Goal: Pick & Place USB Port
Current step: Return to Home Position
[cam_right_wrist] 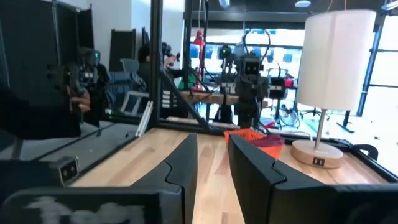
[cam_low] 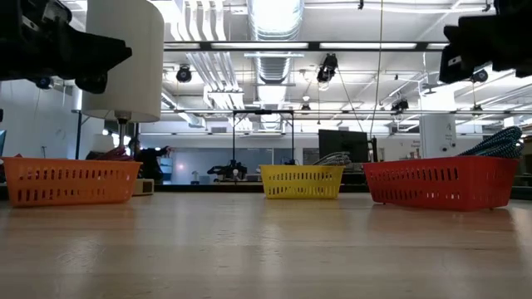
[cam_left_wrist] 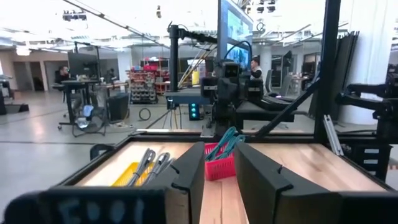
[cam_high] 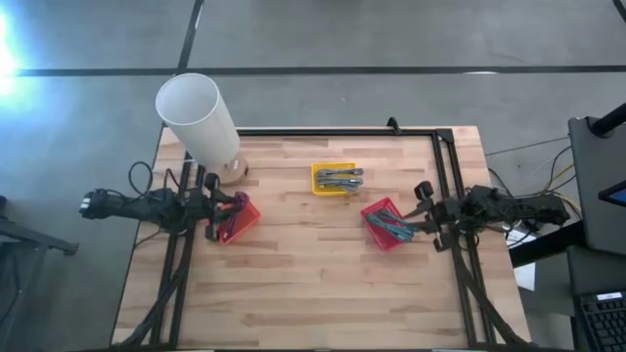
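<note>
Left hand (cam_high: pixel 223 203): raised well above the counter (cam_high: pixel 323 284), over the outer side of the orange bin (cam_low: pixel 71 183); fingers a little apart, grips nothing. Right hand (cam_high: pixel 423 221): raised likewise, just beside the outer side of the red bin (cam_low: pixel 440 183); fingers a little apart, empty.

In the orange bin, pink charger cables (cam_right_wrist: pixel 267 142). In the red bin, blue-green patterned charger cables (cam_low: pixel 499 143), heaped above the rim. Between the two bins and nearer the counter's back edge, a yellow bin (cam_low: pixel 302 181) with grey charger cables (cam_high: pixel 339 177).

At the back left corner, a table lamp (cam_high: pixel 199 115) with a white cylindrical shade, its round wooden base just behind the orange bin. Beyond the counter, a workshop with desks, monitors and ceiling ducts.
</note>
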